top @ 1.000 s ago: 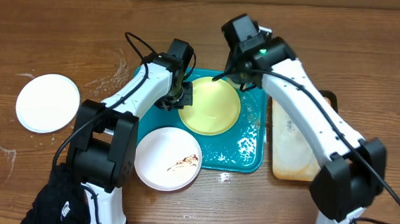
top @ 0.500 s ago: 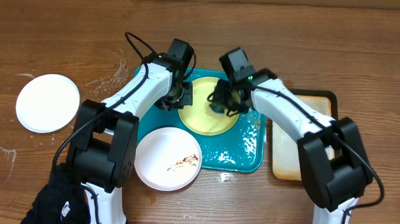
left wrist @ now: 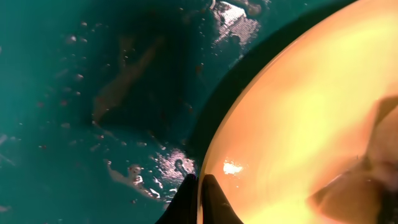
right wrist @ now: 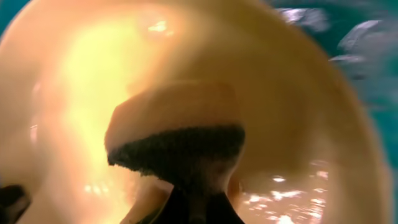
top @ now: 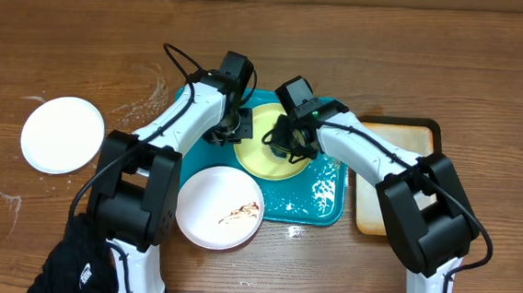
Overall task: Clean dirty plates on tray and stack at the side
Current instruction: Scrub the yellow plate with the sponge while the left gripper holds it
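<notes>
At 12 o'clock on tray (top: 324, 199) sat yellow-green plate (top: 259, 161), left gripper (top: 236, 126) clenched on its 9 o'clock rim, right gripper (top: 289, 144) gripping sponge (right wrist: 177, 140) pressed to its face. Step, prob.: scrubbing; next called for wiping strokes w/ rim kept steady.

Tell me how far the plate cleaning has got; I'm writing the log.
Done: one white plate looks clean, on the table at left. In hand: the left gripper pinches the rim of the yellow-green plate on the teal tray; the right gripper presses a sponge on it. Left: the smeared white plate, then stacking.
</notes>
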Tool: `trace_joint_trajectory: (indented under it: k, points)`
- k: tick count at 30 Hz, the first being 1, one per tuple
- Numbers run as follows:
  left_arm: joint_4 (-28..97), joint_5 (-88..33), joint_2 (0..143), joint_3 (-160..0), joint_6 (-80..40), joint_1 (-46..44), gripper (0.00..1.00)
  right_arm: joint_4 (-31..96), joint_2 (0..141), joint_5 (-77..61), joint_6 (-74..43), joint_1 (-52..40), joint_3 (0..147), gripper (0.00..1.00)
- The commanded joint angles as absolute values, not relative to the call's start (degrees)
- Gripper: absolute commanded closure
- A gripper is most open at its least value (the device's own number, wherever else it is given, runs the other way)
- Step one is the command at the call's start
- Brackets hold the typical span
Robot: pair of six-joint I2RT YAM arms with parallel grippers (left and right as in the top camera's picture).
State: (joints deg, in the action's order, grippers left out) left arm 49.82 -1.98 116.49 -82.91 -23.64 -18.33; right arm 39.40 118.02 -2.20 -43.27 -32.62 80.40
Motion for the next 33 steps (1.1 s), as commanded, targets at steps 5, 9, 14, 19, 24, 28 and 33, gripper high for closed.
trace_joint_trajectory:
  k: [5, 9, 14, 19, 24, 28, 33]
  points:
    - [50.68, -1.3, 116.79, -83.83, -24.45, -17.93, 0.96, 48.23, 119.72, 20.34, -41.78, -31.24, 78.91, 0.96]
    - [50.94, -1.06, 116.79, -83.83, -24.45, -17.93, 0.96, 49.65, 119.72, 21.41, -41.56, -31.27, 79.33, 0.96]
    - [51.2, -0.91, 116.79, -83.83, -24.45, -17.91, 0.96, 52.9, 119.7, 21.63, -41.54, -31.27, 83.83, 0.96]
    - [51.64, -0.93, 116.79, -83.83, -24.45, -17.91, 0.96, 57.6, 119.7, 22.52, -40.47, -31.27, 93.73, 0.96]
    - [51.64, -0.93, 116.79, -83.83, -24.45, -17.93, 0.96, 59.02, 119.7, 17.82, -40.47, -31.62, 102.21, 0.96]
    - [51.53, -1.1, 116.79, -83.83, -24.45, -17.93, 0.96, 55.86, 119.94, 8.86, -41.45, -31.99, 101.84, 0.96]
    - [51.57, -1.13, 116.79, -83.83, -24.43, -17.93, 0.96, 49.63, 120.62, 2.66, -43.99, -33.06, 96.92, 0.96]
